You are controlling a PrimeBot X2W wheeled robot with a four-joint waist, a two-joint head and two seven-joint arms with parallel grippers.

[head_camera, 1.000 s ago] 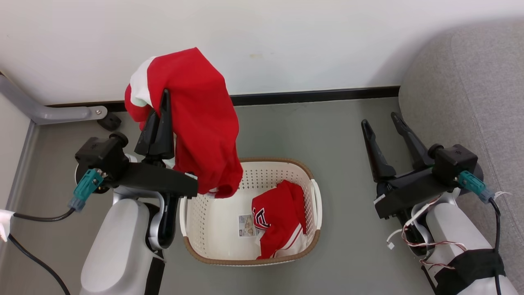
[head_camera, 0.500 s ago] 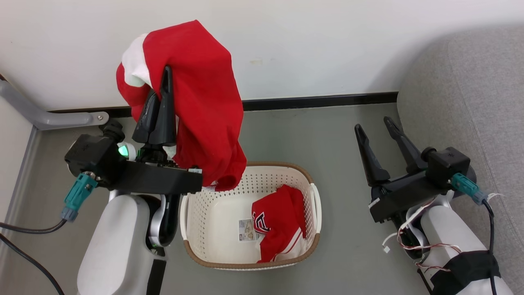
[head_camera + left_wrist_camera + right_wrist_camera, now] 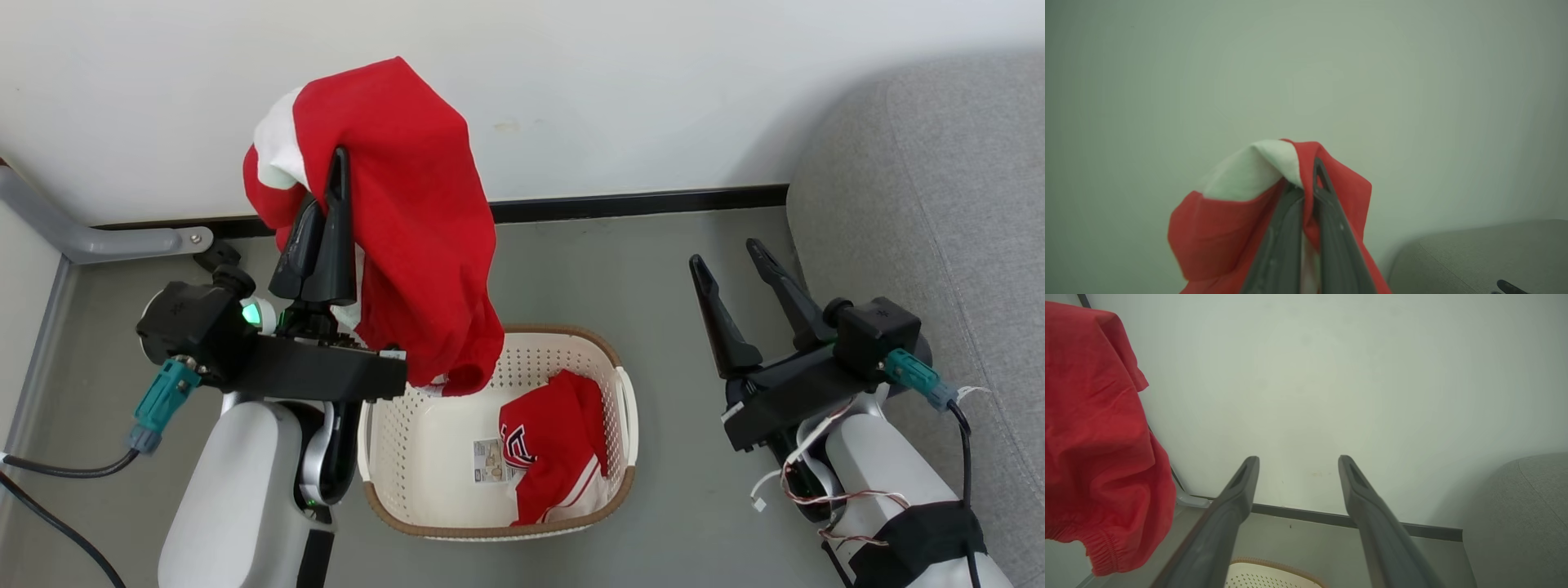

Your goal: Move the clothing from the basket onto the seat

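The grey seat [image 3: 939,204] takes up the right side. The cream basket [image 3: 490,532] stands on the floor at centre, well apart from it. A red-and-white hanging garment [image 3: 416,220] droops over the basket's far-left rim; its hem looks clear of the rim, though I can't be sure. A second garment [image 3: 559,441] lies crumpled in the basket's right half. My left hand [image 3: 331,184] is pressed together, pinching the hanging garment. My right hand [image 3: 724,253] hovers spread and empty, between basket and seat.
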